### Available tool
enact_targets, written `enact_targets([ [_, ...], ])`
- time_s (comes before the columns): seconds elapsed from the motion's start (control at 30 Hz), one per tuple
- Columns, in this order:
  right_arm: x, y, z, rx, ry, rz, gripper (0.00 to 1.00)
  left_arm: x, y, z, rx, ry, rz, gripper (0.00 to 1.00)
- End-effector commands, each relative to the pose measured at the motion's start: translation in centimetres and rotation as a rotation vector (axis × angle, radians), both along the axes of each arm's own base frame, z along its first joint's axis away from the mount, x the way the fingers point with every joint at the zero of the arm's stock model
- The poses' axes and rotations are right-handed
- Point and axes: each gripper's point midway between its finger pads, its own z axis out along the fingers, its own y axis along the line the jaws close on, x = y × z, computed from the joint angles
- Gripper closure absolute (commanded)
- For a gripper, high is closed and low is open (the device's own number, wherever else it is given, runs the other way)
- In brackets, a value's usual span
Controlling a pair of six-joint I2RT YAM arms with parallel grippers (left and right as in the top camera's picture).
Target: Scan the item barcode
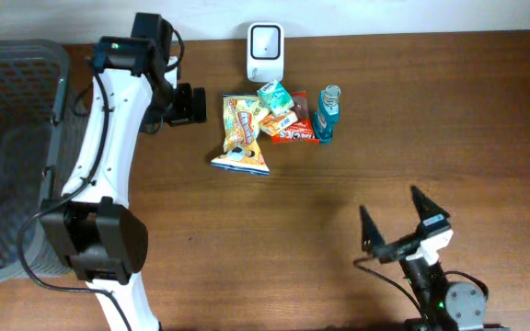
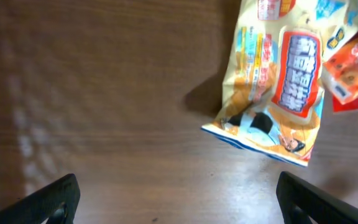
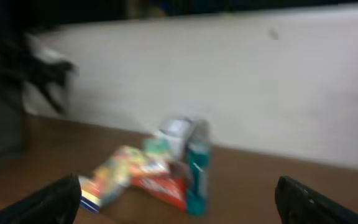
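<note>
- Tabletop [image 1: 431,110] of brown wood spreads beneath both our grippers.
- Grey mesh basket [image 1: 7,156] sits well to the left of our left gripper, at the table's edge.
- Our left gripper [image 1: 196,104] hangs with its jaws spread wide and holds nothing. In the wrist view its fingertips [image 2: 61,196] frame bare wood.
- Our right gripper [image 1: 396,219] also stands wide apart and empty, with the pile of goods well ahead of it.
- Yellow snack bag [image 1: 243,135] lies flat just to the right of the left gripper, not touching it.
- White scanner [image 1: 265,51] stands near the left gripper, ahead and off to one side, by the far table edge.
- Blue bottle [image 1: 328,112] stands upright on the side of the pile farthest from the left gripper.
- Red packet [image 1: 294,131] lies between the bag and the bottle, touching both.
- Green packet [image 1: 272,96] rests on the pile, at the side nearest the scanner.
</note>
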Motion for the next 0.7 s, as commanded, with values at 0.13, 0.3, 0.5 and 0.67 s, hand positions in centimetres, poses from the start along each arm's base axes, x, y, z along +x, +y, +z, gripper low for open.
enact_targets([
  [0.13,-4.0,3.5,6.8,-0.033,-0.176,0.244,0.02,0.3,-1.5,-2.0,-0.08,0.01,-0.016,0.01],
  [0.3,-1.6,2.5,8.9,-0.054,0.105,0.161,0.02,1.7,-1.7,-1.6,-0.087,-0.05,-0.019,0.01],
  [0.5,-0.1,8.6,10.6,-0.048,0.266,0.651,0.02,2.2,-1.7,-1.5,-0.089,-0.071,-0.02,0.01],
  [0.67,2.1,11.3,11.2,0.1,0.337,0.919,0.02,2.2,-1.7,-1.5,-0.089,-0.071,-0.02,0.01],
])
